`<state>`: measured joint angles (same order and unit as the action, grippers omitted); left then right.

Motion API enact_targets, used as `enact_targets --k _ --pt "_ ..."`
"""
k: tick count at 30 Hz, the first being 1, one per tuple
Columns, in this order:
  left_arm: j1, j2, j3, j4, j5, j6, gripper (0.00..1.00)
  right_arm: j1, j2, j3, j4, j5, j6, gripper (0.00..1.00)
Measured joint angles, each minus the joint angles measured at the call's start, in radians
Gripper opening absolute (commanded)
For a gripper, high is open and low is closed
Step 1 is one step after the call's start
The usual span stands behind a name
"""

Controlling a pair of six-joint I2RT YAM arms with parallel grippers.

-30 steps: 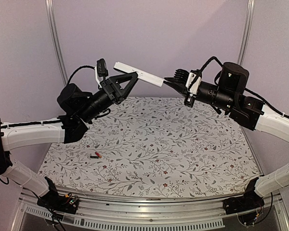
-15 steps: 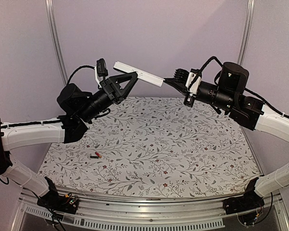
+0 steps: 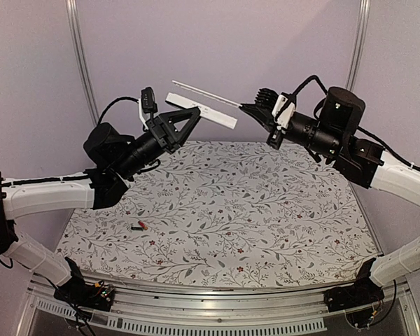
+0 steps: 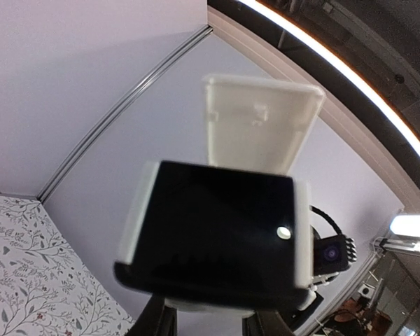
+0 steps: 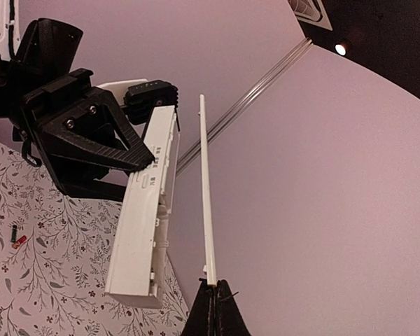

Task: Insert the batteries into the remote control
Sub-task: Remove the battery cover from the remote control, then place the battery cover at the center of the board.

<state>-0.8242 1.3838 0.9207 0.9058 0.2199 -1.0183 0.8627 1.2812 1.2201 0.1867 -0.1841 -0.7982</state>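
Hanging in mid-air at the upper middle of the top view, the remote control (image 3: 203,110) lies with its long axis running from upper left down to the right, its middle clamped and one end pointing toward the right arm. The right wrist view shows its opened side facing the thin white cover strip (image 3: 206,94), which stands off it with a clear gap along its length. The two lie roughly parallel and come closest at the end farthest from the right gripper.

The left gripper (image 3: 185,119) is closed on the remote near its middle and carries it well above the table (image 3: 266,210). The right gripper (image 3: 248,109) has its fingertips pinched together on the near end of the cover strip and holds nothing else.

The batteries (image 3: 138,226) show only as a small red-and-dark shape lying flat on the patterned cloth at the lower left of the top view. It is too small to tell whether it is one cell or two. It lies well apart from both grippers, far below the remote, and on the left arm's side of the table.

The compartment looks uncovered, so loading appears to be the step ahead. Both grippers are occupied, and the right would probably have to put the strip down before reaching across for the cells.
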Motion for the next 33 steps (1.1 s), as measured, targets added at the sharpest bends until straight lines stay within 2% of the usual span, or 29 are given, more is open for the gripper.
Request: enact_targets --k 6,10,17,26,33 --pt "0.003 0.000 -0.009 0.001 -0.005 0.000 0.00 -0.003 0.007 0.010 0.004 0.034 0.045 0.00" --pt "0.008 -0.011 -0.034 -0.010 -0.024 0.016 0.00 -0.036 0.020 0.060 0.003 0.078 0.158 0.00" --pt "0.011 -0.091 -0.060 -0.066 -0.091 0.092 0.00 -0.191 0.011 0.033 -0.016 0.162 0.536 0.00" --pt "0.011 -0.140 -0.084 -0.090 -0.122 0.138 0.00 -0.491 0.002 -0.246 -0.097 0.051 1.149 0.00" --pt "0.011 -0.167 -0.105 -0.112 -0.132 0.158 0.00 -0.526 0.002 -0.446 -0.118 0.016 1.418 0.00"
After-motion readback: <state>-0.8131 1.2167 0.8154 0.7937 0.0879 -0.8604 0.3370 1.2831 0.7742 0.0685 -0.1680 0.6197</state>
